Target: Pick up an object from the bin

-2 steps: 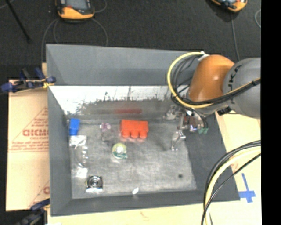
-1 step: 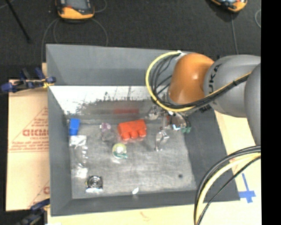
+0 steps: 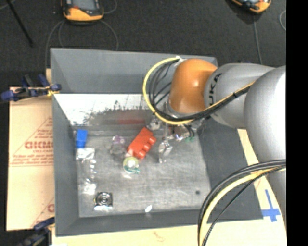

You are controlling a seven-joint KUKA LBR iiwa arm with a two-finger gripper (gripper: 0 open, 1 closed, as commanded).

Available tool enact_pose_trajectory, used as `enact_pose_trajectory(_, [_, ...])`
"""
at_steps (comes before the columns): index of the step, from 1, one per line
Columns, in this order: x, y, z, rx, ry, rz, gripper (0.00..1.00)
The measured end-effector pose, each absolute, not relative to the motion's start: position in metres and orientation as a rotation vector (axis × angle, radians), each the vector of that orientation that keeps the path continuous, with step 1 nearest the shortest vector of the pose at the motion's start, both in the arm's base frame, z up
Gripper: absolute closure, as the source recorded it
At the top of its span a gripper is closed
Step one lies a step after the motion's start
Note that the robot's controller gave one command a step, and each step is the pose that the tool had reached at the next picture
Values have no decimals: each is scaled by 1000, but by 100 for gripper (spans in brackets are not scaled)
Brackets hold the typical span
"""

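Hanging gripper [image 3: 164,152] beside red block [image 3: 141,143], off walls [image 3: 65,158]

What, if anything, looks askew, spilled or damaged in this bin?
Nothing stands out. The red block, blue block and round metal piece lie loose on the bin floor, none visibly broken; the gripper hangs beside the red block.

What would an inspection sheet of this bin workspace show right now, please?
Surface: grey metal bin, floor scuffed, dark specks near far wall.
Job's things: red toy brick mid-bin, just left of the gripper.
Clutter: blue block, clear plastic scraps, pale ball, round metal piece.
Gripper: low over the bin floor beside the brick.
Cables: yellow and black cables looped round the orange wrist cover.
Surroundings: orange-and-black device on dark floor beyond the bin.
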State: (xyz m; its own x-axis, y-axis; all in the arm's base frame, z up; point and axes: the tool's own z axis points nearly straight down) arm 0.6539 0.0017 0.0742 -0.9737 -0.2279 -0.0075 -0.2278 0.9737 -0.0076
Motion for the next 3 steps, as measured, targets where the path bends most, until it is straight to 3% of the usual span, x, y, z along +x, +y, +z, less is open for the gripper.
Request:
enact_pose_trajectory(1, [643,81,82,-577,3081,1,0])
enact_pose_trajectory(2, [643,78,82,-569,3081,2,100])
enact_pose_trajectory(3, [639,99,202,-572,3084,-2,100])
